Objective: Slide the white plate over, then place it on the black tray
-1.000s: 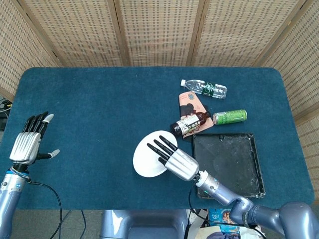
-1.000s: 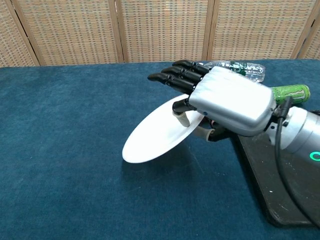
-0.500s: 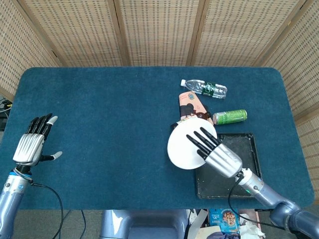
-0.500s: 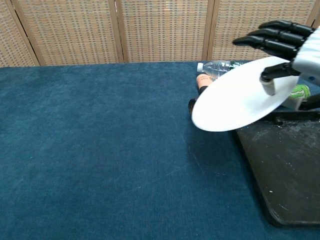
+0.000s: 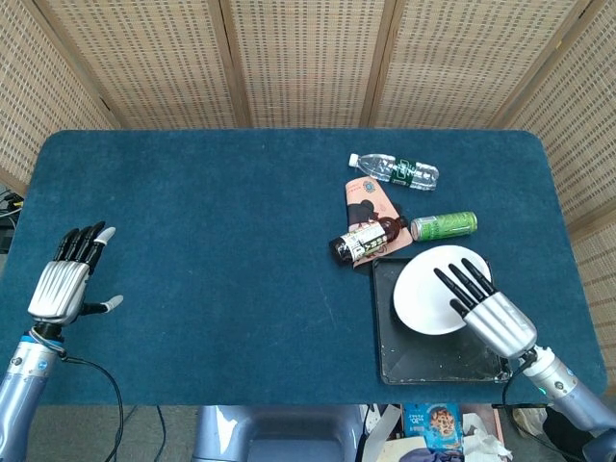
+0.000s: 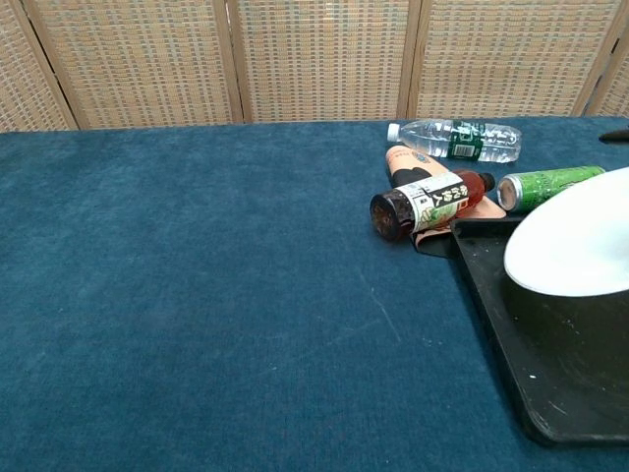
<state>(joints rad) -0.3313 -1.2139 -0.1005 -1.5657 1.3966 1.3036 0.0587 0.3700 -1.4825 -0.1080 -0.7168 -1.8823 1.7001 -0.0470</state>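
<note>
Two bottles (one clear (image 5: pixel 393 171), one dark (image 5: pixel 367 240)), one green can (image 5: pixel 444 226), one white plate (image 5: pixel 429 289), one black tray (image 5: pixel 423 356)

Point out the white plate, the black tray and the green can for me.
white plate (image 5: pixel 423 294), head view, bare middle left of the fingers.
black tray (image 5: pixel 433 361), head view, bare floor near the front edge.
green can (image 5: pixel 445 225), head view, middle of its side.

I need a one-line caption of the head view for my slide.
Right hand holds the white plate over the black tray; left hand waits open at the table's left side.
</note>
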